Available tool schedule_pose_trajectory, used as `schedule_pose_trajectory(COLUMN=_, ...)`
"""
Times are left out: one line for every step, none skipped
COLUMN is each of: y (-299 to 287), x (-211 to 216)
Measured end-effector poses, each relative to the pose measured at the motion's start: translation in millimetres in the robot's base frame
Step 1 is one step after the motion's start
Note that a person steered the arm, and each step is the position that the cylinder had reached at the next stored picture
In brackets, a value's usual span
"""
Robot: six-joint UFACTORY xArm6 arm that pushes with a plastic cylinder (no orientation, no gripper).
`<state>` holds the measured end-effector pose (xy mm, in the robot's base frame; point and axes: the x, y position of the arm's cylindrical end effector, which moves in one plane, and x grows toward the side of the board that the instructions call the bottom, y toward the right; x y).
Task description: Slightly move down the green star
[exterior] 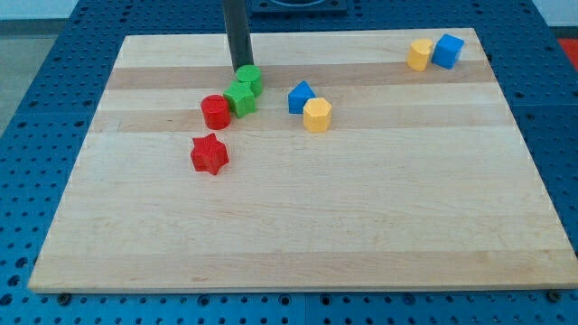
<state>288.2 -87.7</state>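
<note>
The green star (239,97) lies on the wooden board (298,217) at the upper left of the middle. A second green block (250,78) sits touching it at its upper right. My tip (241,68) stands just above this green pair, right at the upper edge of the second green block. A red cylinder-like block (215,112) touches the green star at its lower left. The rod rises from the tip to the view's top.
A red star (209,154) lies below the red cylinder. A blue block (300,97) and a yellow block (317,115) sit together right of the green pair. A yellow block (419,54) and a blue cube (447,51) sit at the top right corner.
</note>
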Motion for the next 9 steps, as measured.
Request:
schedule_pose_trajectory(y=13.0, x=18.1)
schedule_pose_trajectory(y=25.6, x=32.3)
schedule_pose_trajectory(y=28.0, x=40.5)
schedule_pose_trajectory(y=28.0, x=40.5)
schedule_pose_trajectory(y=26.2, x=38.8)
schedule_pose_trajectory(y=17.1, x=37.2)
schedule_pose_trajectory(y=8.4, x=37.2)
schedule_pose_trajectory(y=8.4, x=39.1)
schedule_pose_trajectory(y=8.4, x=46.6)
